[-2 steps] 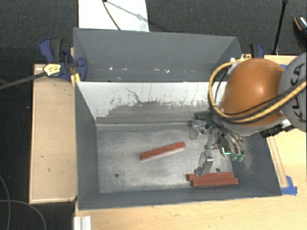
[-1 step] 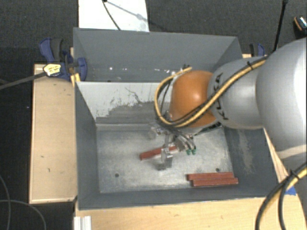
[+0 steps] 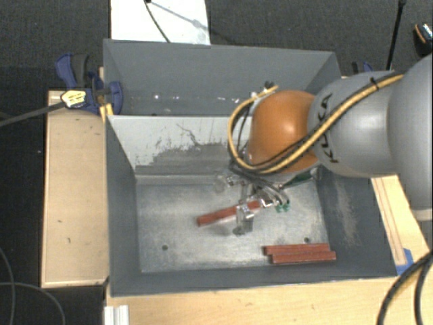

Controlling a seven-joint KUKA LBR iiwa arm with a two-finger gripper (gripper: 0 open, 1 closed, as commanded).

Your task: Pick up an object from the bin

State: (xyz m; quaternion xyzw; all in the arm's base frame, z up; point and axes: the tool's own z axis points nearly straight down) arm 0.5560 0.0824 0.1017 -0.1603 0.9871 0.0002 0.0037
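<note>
The red-brown stick (image 3: 215, 217) sits mid-bin, slightly tilted, its right end pinched between the closed fingers of the gripper (image 3: 245, 217), which hangs below the arm's orange cover (image 3: 281, 131), while a brown bar (image 3: 299, 252) lies apart by the bin's (image 3: 122, 202) front wall.

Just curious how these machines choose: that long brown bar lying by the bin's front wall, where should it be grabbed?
Probably at the middle of the brown bar, across its narrow width, coming straight down from above. It lies flat, lengthwise along the front wall, so its long sides suit pinching.
</note>
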